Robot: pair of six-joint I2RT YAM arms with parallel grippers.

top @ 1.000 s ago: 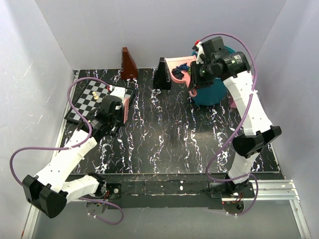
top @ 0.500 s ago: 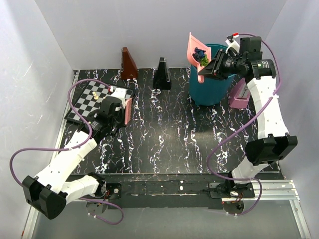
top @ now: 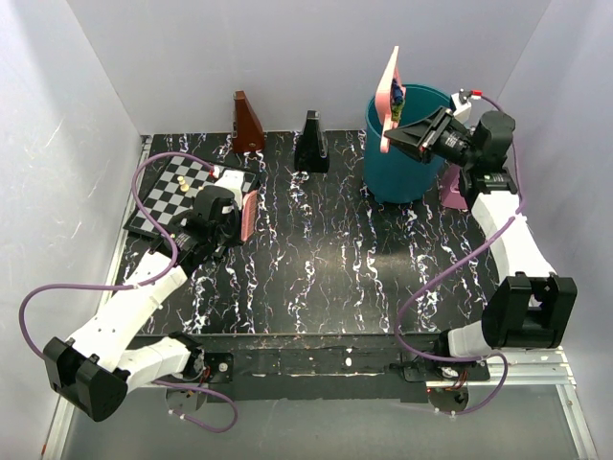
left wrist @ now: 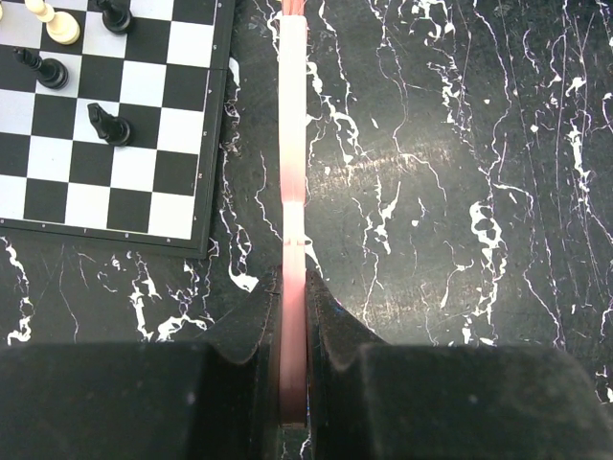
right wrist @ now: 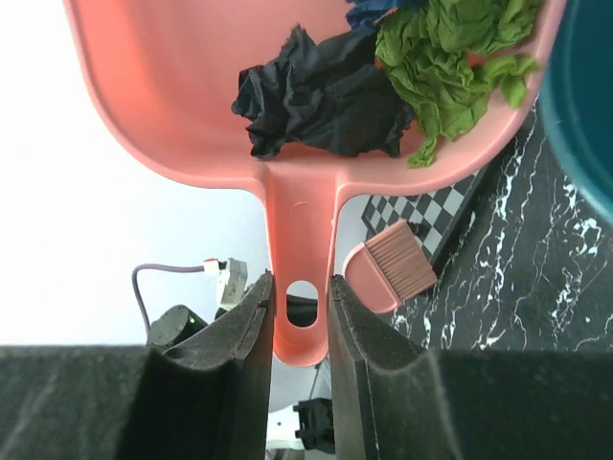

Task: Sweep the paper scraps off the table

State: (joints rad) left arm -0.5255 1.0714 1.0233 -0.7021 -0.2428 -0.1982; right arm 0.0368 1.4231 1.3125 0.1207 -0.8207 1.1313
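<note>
My right gripper point(right wrist: 299, 316) is shut on the handle of the pink dustpan point(right wrist: 192, 86) and holds it tipped on edge over the teal bin point(top: 407, 144). Paper scraps lie in the pan: a dark wad point(right wrist: 321, 96), a green wad point(right wrist: 450, 57) and a bit of blue at the top. In the top view the pan point(top: 390, 88) stands almost upright above the bin's rim, with scraps point(top: 396, 96) against it. My left gripper point(left wrist: 293, 302) is shut on the pink brush point(left wrist: 293, 144) and holds it low over the black veined table point(top: 335, 249), beside the chessboard.
A chessboard point(top: 177, 192) with a few chess pieces point(left wrist: 110, 123) lies at the left. A brown wedge point(top: 248, 123) and a black wedge point(top: 311, 142) stand at the table's back edge. A pink object point(top: 453, 187) lies right of the bin. White walls close three sides.
My right arm has swung right and lifted the dustpan from level beside the bin to nearly upright over its rim. The left arm and brush have stayed put.
</note>
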